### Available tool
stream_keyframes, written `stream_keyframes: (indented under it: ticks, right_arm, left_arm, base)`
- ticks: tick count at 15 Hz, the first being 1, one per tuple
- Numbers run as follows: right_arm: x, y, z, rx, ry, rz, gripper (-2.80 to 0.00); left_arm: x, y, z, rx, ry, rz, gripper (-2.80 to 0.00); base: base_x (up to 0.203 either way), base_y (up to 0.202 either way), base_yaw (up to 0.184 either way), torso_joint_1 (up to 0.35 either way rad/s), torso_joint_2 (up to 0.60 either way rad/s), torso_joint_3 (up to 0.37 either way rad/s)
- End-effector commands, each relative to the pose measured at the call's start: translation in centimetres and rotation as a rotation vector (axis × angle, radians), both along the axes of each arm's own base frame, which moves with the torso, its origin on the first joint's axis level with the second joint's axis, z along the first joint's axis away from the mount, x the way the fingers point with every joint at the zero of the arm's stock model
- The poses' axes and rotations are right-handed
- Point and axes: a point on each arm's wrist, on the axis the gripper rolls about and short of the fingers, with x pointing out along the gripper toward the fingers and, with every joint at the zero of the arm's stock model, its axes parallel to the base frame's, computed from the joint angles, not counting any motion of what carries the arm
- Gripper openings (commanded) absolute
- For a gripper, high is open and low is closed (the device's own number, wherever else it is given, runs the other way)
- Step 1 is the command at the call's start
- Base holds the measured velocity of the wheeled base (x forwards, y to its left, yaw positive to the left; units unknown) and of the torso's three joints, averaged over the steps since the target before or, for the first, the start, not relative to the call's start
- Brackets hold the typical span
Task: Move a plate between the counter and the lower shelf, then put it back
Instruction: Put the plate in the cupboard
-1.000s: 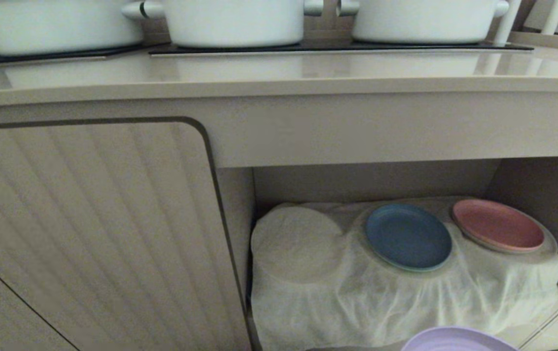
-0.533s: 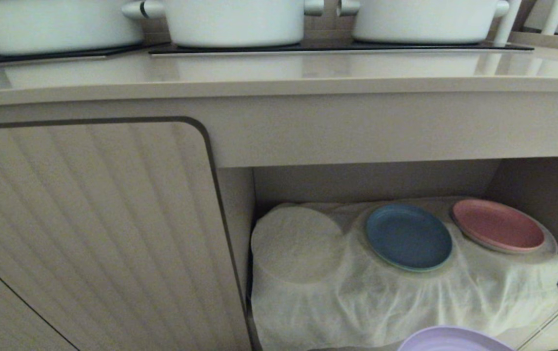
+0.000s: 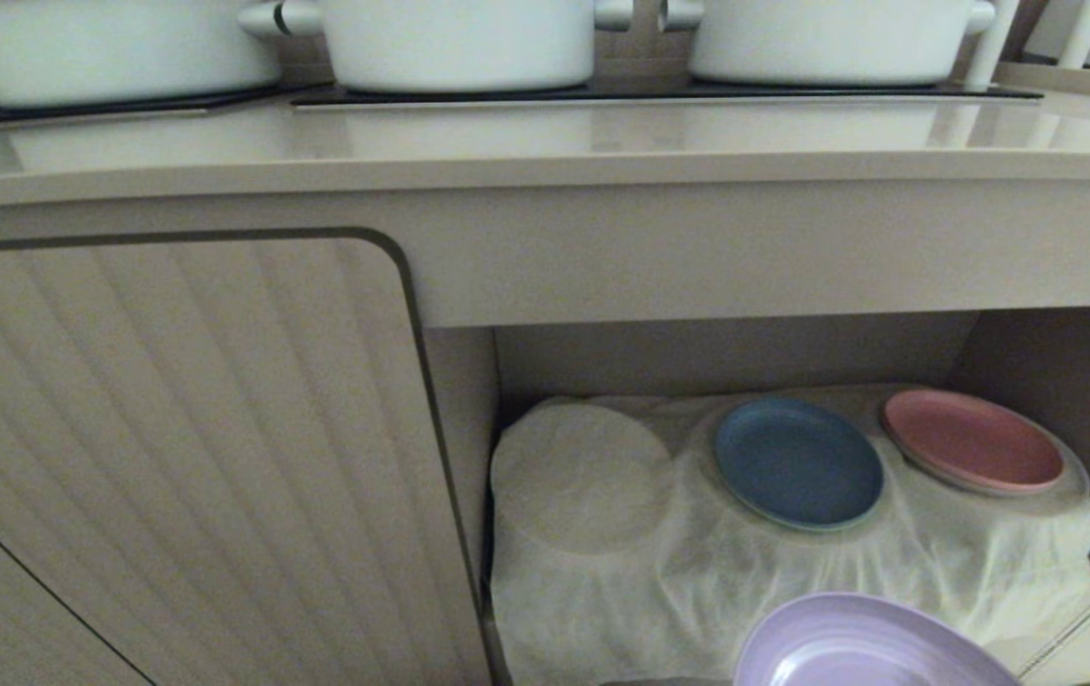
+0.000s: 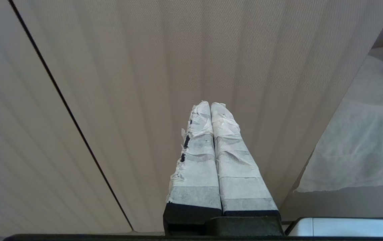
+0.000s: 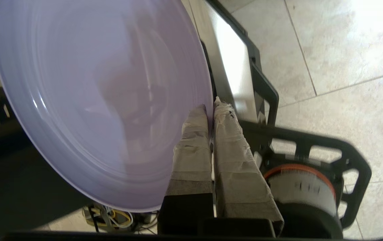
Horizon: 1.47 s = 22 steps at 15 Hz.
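The lavender plate shows at the bottom edge of the head view, in front of and below the lower shelf. My right gripper is shut on the plate, pinching its rim between the taped fingers; the gripper itself is outside the head view. The beige counter runs across the top of the head view. My left gripper is shut with nothing in it, hanging before the ribbed cabinet door.
In the recess a wrinkly off-white cloth covers round humps. A blue plate and a pink plate lie on it; the left hump is bare. White pots stand on the counter's black panels. The robot's base is below the right gripper.
The lavender plate has risen further into the head view from the bottom edge and shifted a little left. The shelf, the other plates and the left arm have kept still.
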Motion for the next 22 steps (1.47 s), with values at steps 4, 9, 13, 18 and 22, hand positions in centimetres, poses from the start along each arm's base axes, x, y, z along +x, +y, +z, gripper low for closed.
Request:
stream_keyframes:
  ticks: [4,9,13,18,22]
  right_arm:
    - [3.6,0.4,-1.2,-0.001,0.034,0.005,-2.8]
    - [7.0,1.0,-1.6,0.049,0.028,0.033,-2.8]
    - [8.0,2.0,-2.4,0.05,0.008,0.083,-2.8]
    - [9.4,2.7,-3.1,0.048,-0.01,0.1,-2.8]
    - [10.4,2.9,-3.7,0.038,-0.035,0.094,-2.8]
  left_arm:
    - [0.0,0.0,0.0,0.0,-0.001,0.0,-2.8]
    - [0.0,0.0,0.0,0.0,-0.001,0.0,-2.8]
    - [0.0,0.0,0.0,0.0,-0.001,0.0,-2.8]
    - [0.0,0.0,0.0,0.0,-0.001,0.0,-2.8]
    - [0.0,0.0,0.0,0.0,-0.001,0.0,-2.8]
  base:
    - [0.0,0.0,0.0,0.0,0.0,0.0]
    - [0.0,0.0,0.0,0.0,0.0,0.0]
    - [0.0,0.0,0.0,0.0,0.0,0.0]
    - [0.0,0.0,0.0,0.0,0.0,0.0]
    - [0.0,0.0,0.0,0.0,0.0,0.0]
